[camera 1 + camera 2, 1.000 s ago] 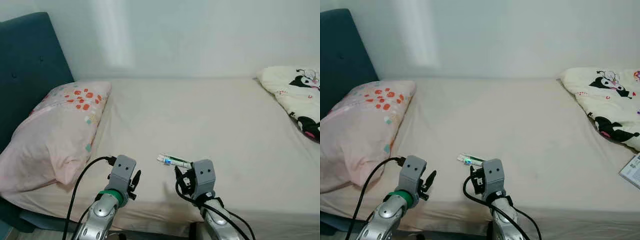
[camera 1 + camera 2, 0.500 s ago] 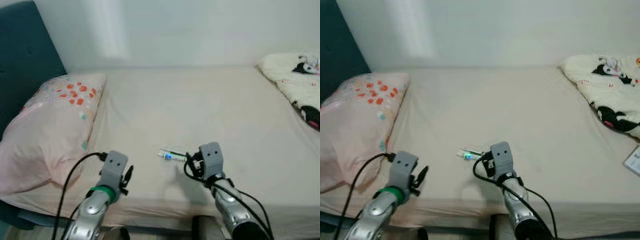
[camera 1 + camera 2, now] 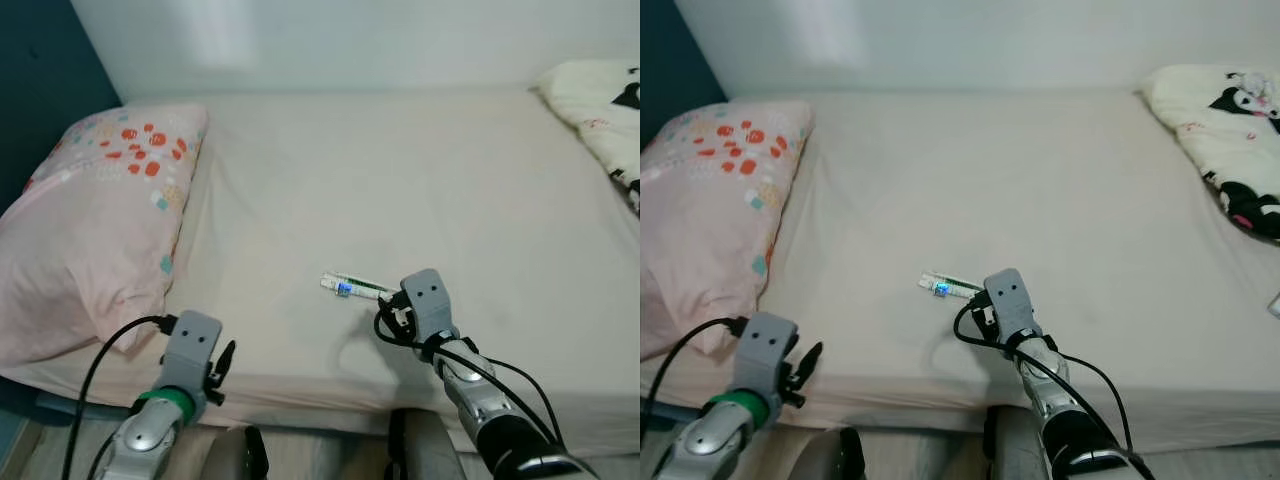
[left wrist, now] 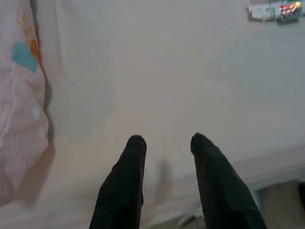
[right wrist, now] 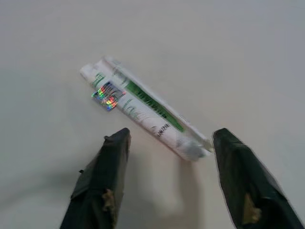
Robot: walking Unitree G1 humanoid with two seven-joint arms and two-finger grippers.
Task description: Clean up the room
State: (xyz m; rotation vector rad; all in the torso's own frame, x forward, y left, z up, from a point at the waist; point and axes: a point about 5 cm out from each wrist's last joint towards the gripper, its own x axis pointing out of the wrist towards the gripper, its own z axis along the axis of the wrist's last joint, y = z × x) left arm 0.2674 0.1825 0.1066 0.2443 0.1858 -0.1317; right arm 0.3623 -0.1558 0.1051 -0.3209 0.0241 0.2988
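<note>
White tube (image 5: 143, 108) with green lettering — too blurred to read, holographic sticker, no legible text

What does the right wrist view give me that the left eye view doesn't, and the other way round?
The right wrist view shows the tube's green print and holographic patch, and the right hand open, its fingers straddling the tube's near end. The left eye view alone shows the pillow, the patterned blanket and the left hand at the bed's edge. Both show the tube lying flat on the sheet.
</note>
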